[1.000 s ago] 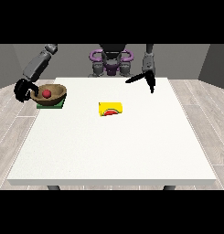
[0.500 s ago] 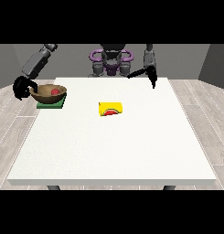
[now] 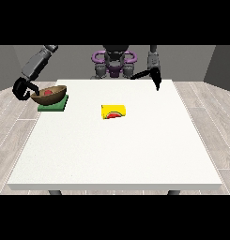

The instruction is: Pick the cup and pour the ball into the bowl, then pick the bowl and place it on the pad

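**Now: bowl at the pad, final placing step**

- Hand at the view's left [image 3: 22,89]: fingers curled round the left rim of the brown bowl [image 3: 51,96], holding it.
- Brown bowl: tilted, over the green pad [image 3: 58,105] at the table's left edge; whether it rests fully on it cannot be told. Red ball [image 3: 49,93] lies inside.
- Yellow cup [image 3: 114,112]: on its side, mid-table, well apart from the bowl.
- Hand at the view's right [image 3: 155,77]: raised near the far edge, fingers straight, holding nothing.
- White table [image 3: 116,154].

Judgement: pouring looks done. Next move calls for levelling the bowl, settling it, then releasing.

Lone mid-table cup [image 3: 113,112] (near half open)
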